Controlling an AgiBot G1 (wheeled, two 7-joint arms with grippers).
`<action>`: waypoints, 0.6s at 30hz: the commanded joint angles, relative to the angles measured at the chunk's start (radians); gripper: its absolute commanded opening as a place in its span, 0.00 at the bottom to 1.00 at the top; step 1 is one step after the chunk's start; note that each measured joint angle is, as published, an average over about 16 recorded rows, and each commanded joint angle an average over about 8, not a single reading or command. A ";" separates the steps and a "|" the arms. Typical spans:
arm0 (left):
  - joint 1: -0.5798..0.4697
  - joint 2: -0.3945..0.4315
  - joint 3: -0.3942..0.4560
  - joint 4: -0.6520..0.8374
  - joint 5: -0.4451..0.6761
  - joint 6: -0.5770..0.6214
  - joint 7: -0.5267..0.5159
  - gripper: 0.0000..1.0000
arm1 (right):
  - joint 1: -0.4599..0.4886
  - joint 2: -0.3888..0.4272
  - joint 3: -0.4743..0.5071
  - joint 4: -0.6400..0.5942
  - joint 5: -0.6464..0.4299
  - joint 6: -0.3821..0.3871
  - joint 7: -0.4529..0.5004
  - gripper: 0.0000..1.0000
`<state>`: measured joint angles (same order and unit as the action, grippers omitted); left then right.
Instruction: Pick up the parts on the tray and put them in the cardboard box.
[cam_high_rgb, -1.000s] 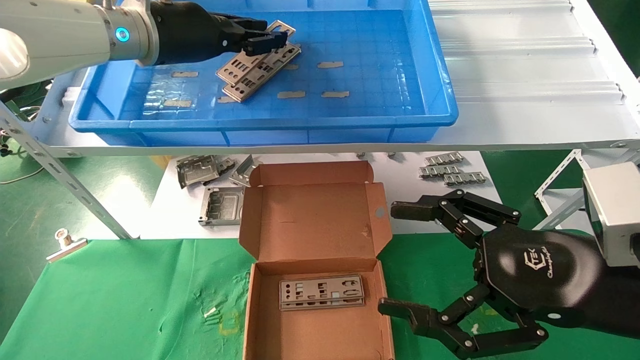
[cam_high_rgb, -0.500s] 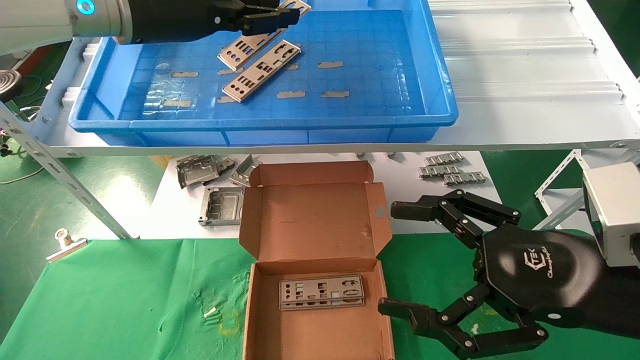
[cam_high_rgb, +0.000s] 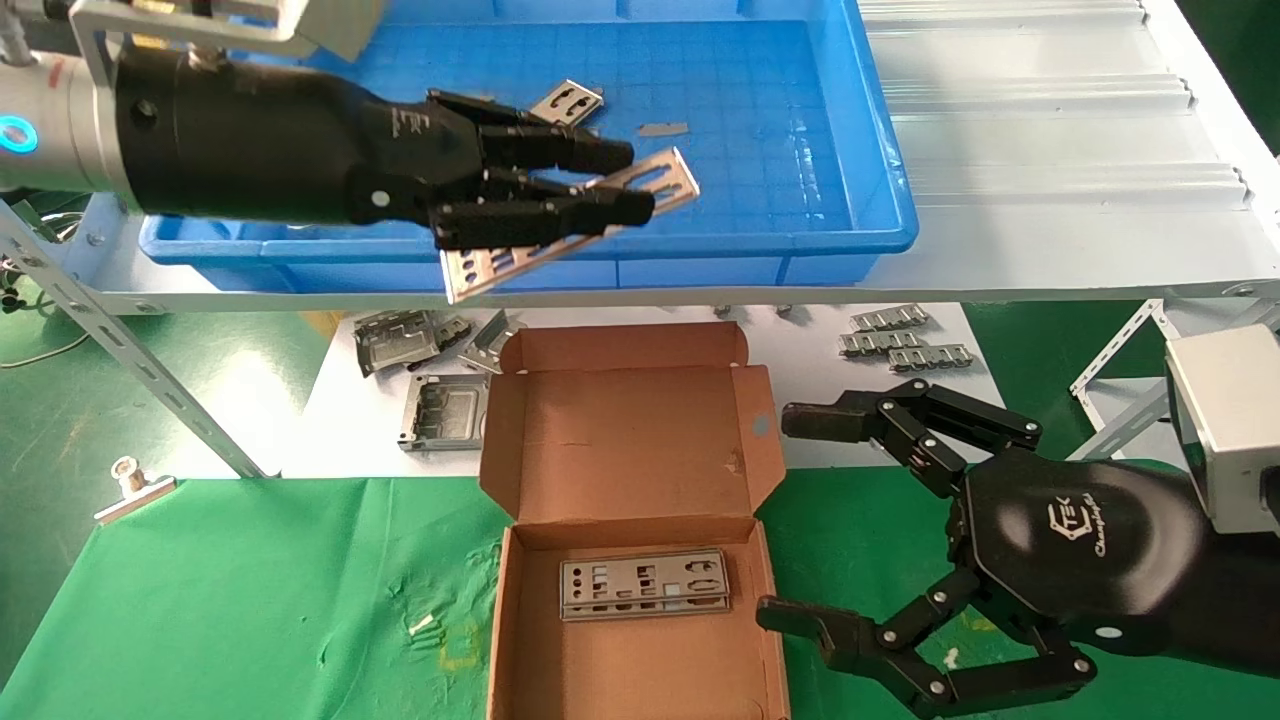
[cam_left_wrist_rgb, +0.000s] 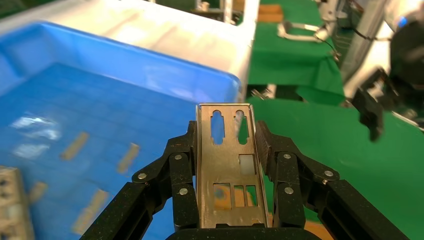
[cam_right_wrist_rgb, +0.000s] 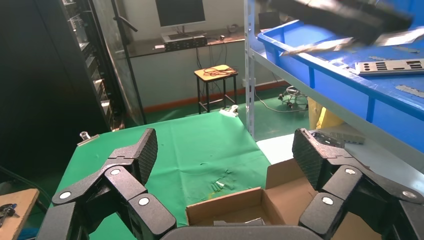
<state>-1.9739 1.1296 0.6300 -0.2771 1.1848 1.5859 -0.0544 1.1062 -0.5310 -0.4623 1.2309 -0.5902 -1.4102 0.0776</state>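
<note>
The left pincer (cam_high_rgb: 610, 195) is squeezing one metal plate (cam_high_rgb: 655, 180) by its long edges, so the thin plate is staying flat and not slipping. It is holding the plate in the air over the near rim of the blue tray (cam_high_rgb: 880, 225), on the side facing the cardboard box (cam_high_rgb: 640, 560). Another plate (cam_high_rgb: 565, 102) is lying in the tray, behind the pincer. Two plates are already lying flat in the box, which is sitting with its lid open, ready for more. The right pincer (cam_high_rgb: 790, 520) is waiting wide open just beside the box, holding nothing. Its black shell is showing a logo and writing too small to read.
</note>
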 joint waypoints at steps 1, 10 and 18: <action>0.025 -0.013 0.009 -0.041 -0.012 0.023 0.001 0.00 | 0.000 0.000 0.000 0.000 0.000 0.000 0.000 1.00; 0.261 -0.121 0.095 -0.376 -0.099 -0.065 0.069 0.00 | 0.000 0.000 0.000 0.000 0.000 0.000 0.000 1.00; 0.438 -0.049 0.117 -0.397 -0.033 -0.258 0.265 0.00 | 0.000 0.000 0.000 0.000 0.000 0.000 0.000 1.00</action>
<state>-1.5498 1.0781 0.7475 -0.6633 1.1450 1.3502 0.1960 1.1062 -0.5310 -0.4623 1.2309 -0.5902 -1.4102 0.0776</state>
